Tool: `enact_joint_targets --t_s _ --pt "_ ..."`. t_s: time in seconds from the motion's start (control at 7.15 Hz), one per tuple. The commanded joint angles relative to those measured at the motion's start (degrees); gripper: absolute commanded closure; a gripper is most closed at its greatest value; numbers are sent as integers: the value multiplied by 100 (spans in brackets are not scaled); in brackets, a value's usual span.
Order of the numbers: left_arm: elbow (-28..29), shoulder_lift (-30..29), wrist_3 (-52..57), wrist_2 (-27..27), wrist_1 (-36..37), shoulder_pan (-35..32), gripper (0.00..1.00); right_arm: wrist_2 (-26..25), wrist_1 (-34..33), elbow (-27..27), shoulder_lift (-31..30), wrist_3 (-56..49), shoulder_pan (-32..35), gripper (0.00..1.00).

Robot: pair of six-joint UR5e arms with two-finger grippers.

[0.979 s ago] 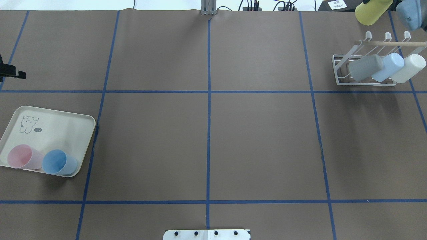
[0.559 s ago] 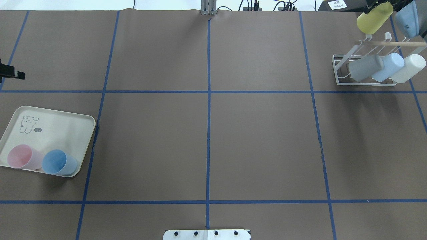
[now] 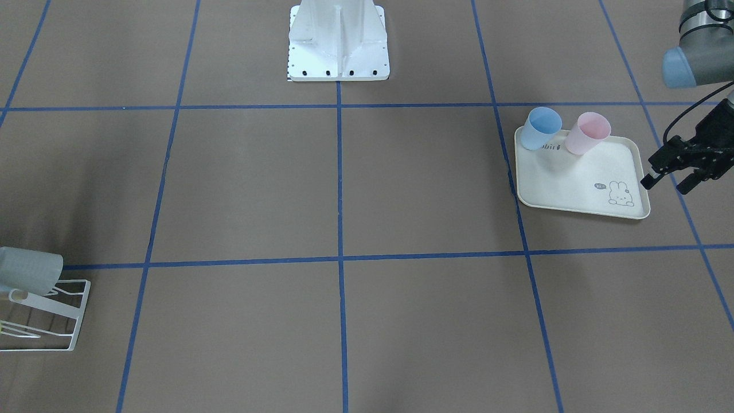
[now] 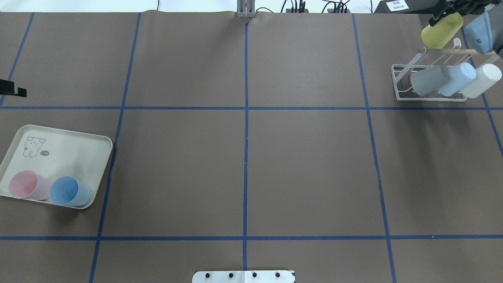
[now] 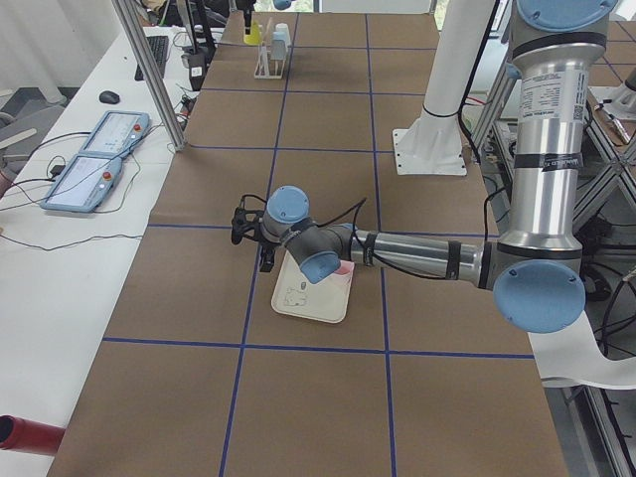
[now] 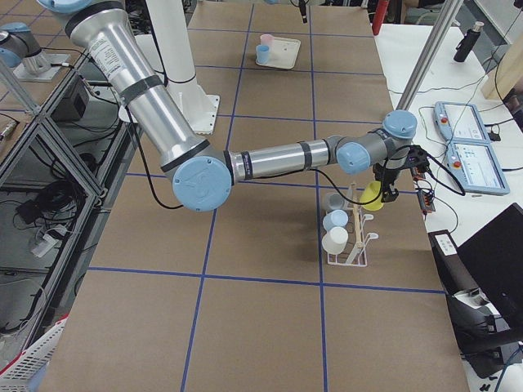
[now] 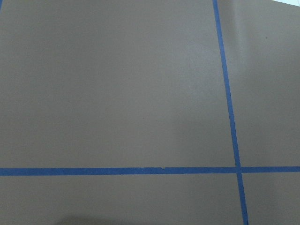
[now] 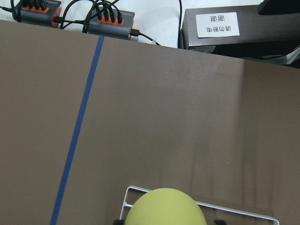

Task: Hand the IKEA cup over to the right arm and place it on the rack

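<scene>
My right gripper (image 4: pixel 448 11) is shut on a yellow cup (image 4: pixel 441 31) and holds it tilted, bottom up, over the far-left peg of the white wire rack (image 4: pixel 401 84). That peg's tip is hidden behind the cup. The cup (image 6: pixel 373 196) and the rack (image 6: pixel 353 245) also show in the exterior right view. In the right wrist view the cup's bottom (image 8: pixel 164 211) is right over the rack's rim (image 8: pixel 234 212). My left gripper (image 3: pixel 667 182) is open and empty, just beyond the cream tray (image 3: pixel 573 183).
Grey (image 4: pixel 430 80), light blue (image 4: pixel 458 78) and white (image 4: pixel 482 79) cups hang on the rack's near pegs under a wooden rod (image 4: pixel 463 51). A pink cup (image 4: pixel 25 184) and a blue cup (image 4: pixel 70 191) stand on the rabbit tray (image 4: pixel 78 149).
My right gripper has brought the yellow cup down and closer to the rack's far-left peg. My left gripper has barely moved at the table's left edge.
</scene>
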Motion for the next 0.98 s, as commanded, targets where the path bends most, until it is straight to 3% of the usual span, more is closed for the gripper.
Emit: enact_joint_targets --t_s 0.0,0.28,0.84 --pt "-19 152 -17 -26 9 20 0 1 16 17 -90 13 -95 57" --pt "-28 364 -9 -35 44 73 0 -7 16 25 -99 31 -191 1" --pt "-176 978 -9 9 88 555 0 1 7 122 14 57 -218 1"
